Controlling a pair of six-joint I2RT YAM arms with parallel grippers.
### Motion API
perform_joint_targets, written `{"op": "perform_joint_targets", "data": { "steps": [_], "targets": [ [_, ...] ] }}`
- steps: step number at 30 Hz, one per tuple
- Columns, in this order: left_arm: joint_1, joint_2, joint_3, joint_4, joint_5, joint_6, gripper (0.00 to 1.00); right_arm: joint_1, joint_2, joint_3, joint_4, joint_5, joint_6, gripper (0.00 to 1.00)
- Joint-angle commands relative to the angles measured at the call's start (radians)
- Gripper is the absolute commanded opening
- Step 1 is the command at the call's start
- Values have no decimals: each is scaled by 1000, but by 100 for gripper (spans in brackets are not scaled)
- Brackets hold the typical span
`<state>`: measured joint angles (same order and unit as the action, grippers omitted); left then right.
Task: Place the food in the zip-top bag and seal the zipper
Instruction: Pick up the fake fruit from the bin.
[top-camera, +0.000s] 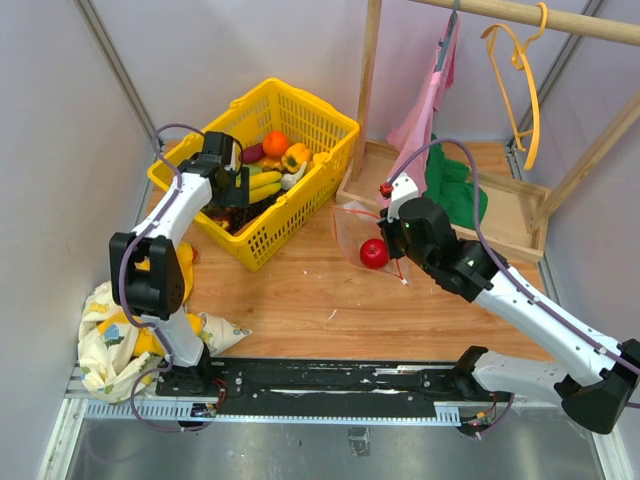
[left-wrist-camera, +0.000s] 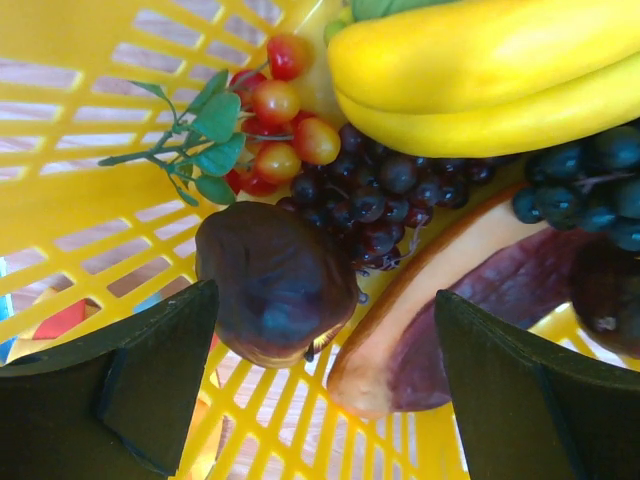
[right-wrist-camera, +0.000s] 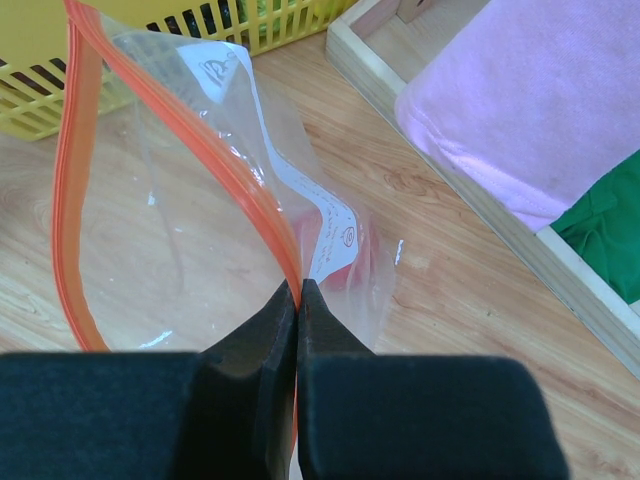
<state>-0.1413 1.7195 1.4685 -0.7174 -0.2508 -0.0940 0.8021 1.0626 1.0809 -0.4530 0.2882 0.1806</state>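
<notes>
The food lies in a yellow mesh basket: orange, pepper, bananas, dark grapes, small red berries. My left gripper is open inside the basket, its jaws either side of a dark purple round piece and a purple slice. The left gripper holds nothing. My right gripper is shut on the red zipper of the clear zip-top bag, holding its mouth open. A red apple lies in the bag.
A wooden tray with pink and green cloth stands at the back right under a wooden rack with a yellow hanger. A yellow-patterned cloth bundle lies at the near left. Walls close in on both sides.
</notes>
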Motion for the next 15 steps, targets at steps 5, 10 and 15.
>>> {"op": "perform_joint_targets", "data": {
  "steps": [5,10,15],
  "targets": [
    [20,48,-62,17,-44,-8,91,-18,8,-12,-2,8,-15,1],
    [26,103,-94,12,-52,-13,91,-17,17,-10,-2,6,-12,1],
    [26,136,-91,1,-44,-16,91,-17,16,-12,0,9,-12,1]
  ]
}}
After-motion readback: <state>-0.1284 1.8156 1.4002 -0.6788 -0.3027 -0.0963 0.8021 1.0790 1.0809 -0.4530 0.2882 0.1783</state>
